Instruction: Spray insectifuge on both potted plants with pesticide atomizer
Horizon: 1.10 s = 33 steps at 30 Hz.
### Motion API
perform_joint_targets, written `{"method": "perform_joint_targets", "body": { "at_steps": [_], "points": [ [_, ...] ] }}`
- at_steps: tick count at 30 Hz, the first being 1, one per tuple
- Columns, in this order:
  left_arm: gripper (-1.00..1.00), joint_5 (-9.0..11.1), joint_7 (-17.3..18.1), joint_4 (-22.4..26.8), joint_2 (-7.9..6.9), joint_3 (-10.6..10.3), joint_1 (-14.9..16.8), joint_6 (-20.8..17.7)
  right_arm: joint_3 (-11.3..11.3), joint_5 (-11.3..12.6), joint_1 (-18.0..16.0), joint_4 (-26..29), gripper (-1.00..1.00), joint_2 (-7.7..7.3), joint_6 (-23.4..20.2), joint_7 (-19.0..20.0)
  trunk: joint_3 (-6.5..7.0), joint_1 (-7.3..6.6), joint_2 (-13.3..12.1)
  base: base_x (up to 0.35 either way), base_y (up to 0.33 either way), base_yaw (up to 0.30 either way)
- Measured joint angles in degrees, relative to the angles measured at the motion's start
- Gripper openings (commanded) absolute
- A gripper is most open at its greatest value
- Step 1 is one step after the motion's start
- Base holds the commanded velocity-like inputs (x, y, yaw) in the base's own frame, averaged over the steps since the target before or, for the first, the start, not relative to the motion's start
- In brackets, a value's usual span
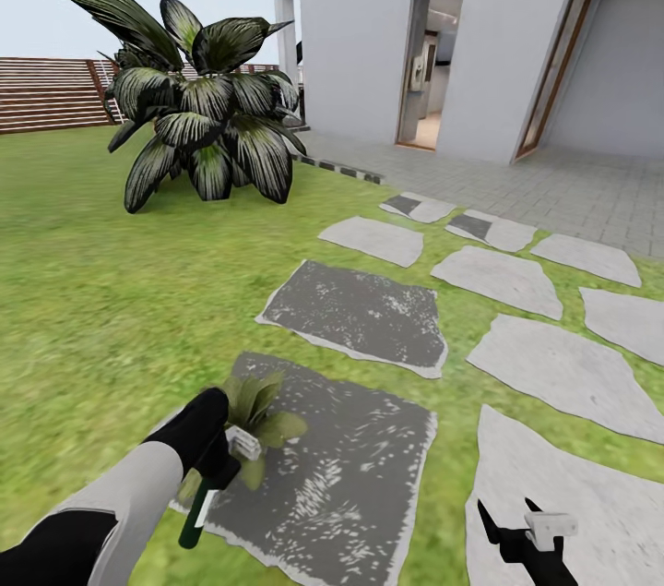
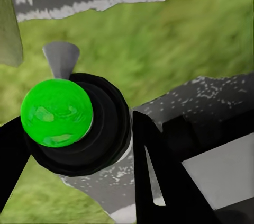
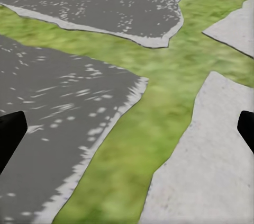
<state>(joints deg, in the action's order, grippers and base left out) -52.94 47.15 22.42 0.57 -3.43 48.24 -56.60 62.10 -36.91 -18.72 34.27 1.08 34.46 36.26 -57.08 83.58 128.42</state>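
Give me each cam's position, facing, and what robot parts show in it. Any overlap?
Head: high, looking forward-down over lawn and stepping stones; left hand holding the atomizer at a potted plant, right hand low.
Left wrist: along its fingers, atomizer end-on.
Right wrist: fingertips over stones.
Shared: dark stone.
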Motion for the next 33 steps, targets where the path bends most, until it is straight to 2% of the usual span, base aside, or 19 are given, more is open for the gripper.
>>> {"method": "perform_joint_targets", "body": {
  "at_steps": [6, 11, 13, 14, 15, 16, 19, 20, 26, 33],
  "points": [
    [-1.0, -0.3, 0.0, -0.2, -1.96, 0.3, 0.0, 0.1, 0.0, -0.1, 0.0, 0.0, 1.0, 0.0, 0.0, 0.0, 0.0, 0.0, 0.0, 0.0, 0.0, 0.0],
    [-1.0, -0.3, 0.0, -0.7, -2.98, 0.2, 0.0, 0.0, 0.0, -0.1, 0.0, 0.0, 1.0, 0.0, 0.0, 0.0, 0.0, 0.0, 0.0, 0.0, 0.0, 0.0],
    [-1.0, -0.4, -0.1, -0.6, -3.9, 0.2, 0.0, 0.1, 0.0, 0.0, 0.0, 0.0, 1.0, 0.0, 0.0, 0.0, 0.0, 0.0, 0.0, 0.0, 0.0, 0.0],
    [-1.0, -0.7, -1.5, -0.6, -4.51, 0.2, 0.0, 0.2, 0.0, -0.1, 0.0, 0.0, 1.0, 0.0, 0.0, 0.0, 0.0, 0.0, 0.0, 0.0, 0.0, 0.0],
    [-1.0, 0.1, -2.9, -0.5, -4.25, 0.3, 0.0, -0.1, 0.0, -0.1, 0.0, -0.1, 1.0, 0.0, 0.0, 0.0, 0.0, 0.0, 0.0, 0.0, 0.0, 0.0],
    [-1.0, 1.4, -3.2, -0.6, -3.13, 0.5, 0.0, -0.3, 0.0, -0.1, 0.0, -0.1, 1.0, 0.0, 0.0, 0.0, 0.0, 0.0, 0.0, 0.0, 0.0, 0.0],
    [-1.0, 1.7, -3.0, -0.9, -0.14, 0.6, 0.0, -0.3, 0.0, 0.0, 0.0, -0.1, 1.0, 0.0, 0.0, 0.0, 0.0, 0.0, 0.0, 0.0, 0.0, 0.0],
    [-1.0, 1.3, -2.9, -1.0, 0.15, 0.5, 0.0, -0.1, 0.0, 0.0, 0.0, -0.1, 1.0, 0.0, 0.0, 0.0, 0.0, 0.0, 0.0, 0.0, 0.0, 0.0],
    [-1.0, 1.0, -2.9, -6.0, 0.3, 0.5, -0.1, 0.4, 0.0, 0.0, 0.0, -0.1, 1.0, 0.0, 0.0, 0.0, 0.0, 0.0, 0.0, 0.0, 0.0, 0.0],
    [-1.0, 1.0, -3.2, -6.2, -0.25, 0.5, -2.2, 1.0, 0.0, 0.0, 0.0, -0.1, 1.0, 0.0, 0.0, 0.0, 0.0, 0.0, 0.0, 0.0, 0.0, 0.0]
  ]
}}
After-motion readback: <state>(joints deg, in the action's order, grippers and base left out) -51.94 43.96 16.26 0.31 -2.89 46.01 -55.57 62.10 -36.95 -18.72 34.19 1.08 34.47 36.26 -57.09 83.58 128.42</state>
